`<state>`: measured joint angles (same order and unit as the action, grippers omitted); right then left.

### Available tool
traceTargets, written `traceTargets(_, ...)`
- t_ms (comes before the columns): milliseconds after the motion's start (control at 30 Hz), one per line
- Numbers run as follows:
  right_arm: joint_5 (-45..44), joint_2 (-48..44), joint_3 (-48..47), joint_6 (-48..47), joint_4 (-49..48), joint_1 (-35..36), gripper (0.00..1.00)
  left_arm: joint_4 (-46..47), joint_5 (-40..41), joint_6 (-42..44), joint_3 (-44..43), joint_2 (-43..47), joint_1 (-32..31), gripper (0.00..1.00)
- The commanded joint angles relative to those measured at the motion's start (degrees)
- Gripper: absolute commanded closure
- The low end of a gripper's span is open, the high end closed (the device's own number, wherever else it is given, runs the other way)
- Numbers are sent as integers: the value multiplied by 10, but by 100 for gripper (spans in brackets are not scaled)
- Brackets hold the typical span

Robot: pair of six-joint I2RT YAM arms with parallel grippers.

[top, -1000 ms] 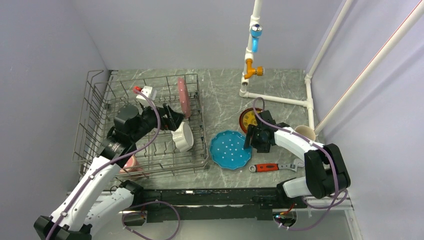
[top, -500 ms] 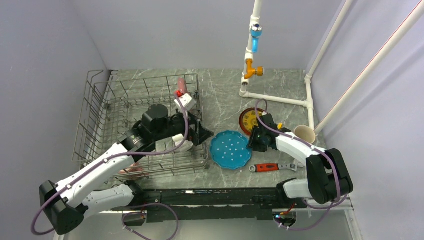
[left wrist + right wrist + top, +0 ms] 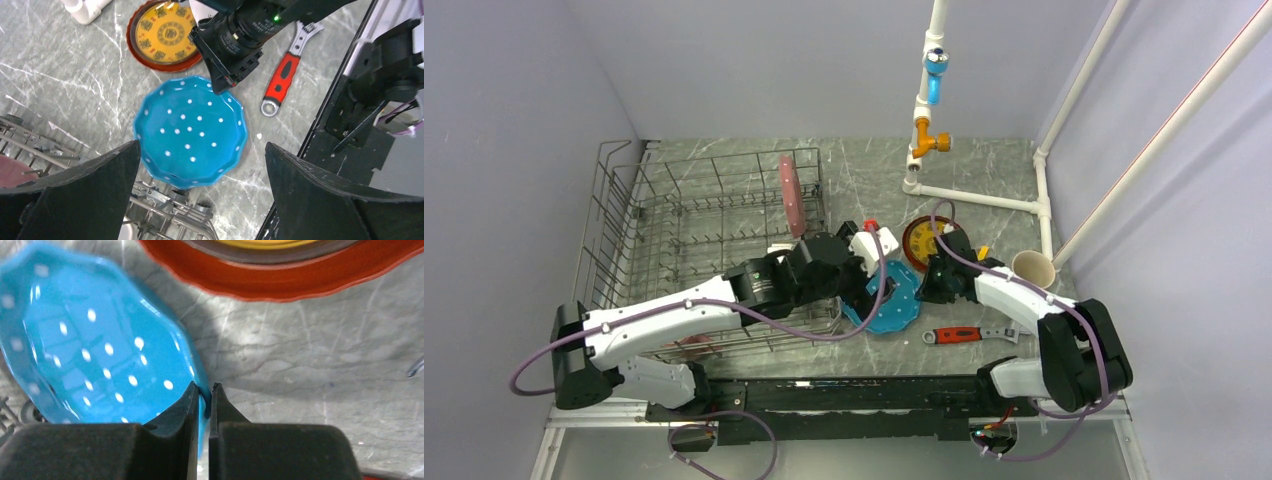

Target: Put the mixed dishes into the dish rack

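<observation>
Right jaws clamped on the rim of the blue plate (image 3: 100, 355) | left jaws spread wide above that plate | plate on the desk (image 3: 65, 85) beside the dish rack (image 3: 694, 215)

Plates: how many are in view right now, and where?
4: pink scalloped plate on edge in the dish rack; blue plate beside the rack, rim pinched by the right gripper; red-brown plate flat beyond it, with a yellow patterned plate on it. The left arm may hide more.
</observation>
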<state>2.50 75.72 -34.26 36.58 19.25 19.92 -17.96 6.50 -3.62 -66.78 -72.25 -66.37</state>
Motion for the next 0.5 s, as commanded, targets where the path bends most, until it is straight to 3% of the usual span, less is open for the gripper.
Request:
traceTargets(0, -24, -27, 2, -6, 45, 2, 99, 16, 30, 16, -11, -19, -20, 1)
traceTargets(200, -17, -54, -34, -11, 101, 2, 100, 19, 20, 72, -30, -99, -75, 1)
traceTargets(467, 2, -88, -56, -7, 146, 2, 100, 7, 66, 149, -44, -201, -135, 4)
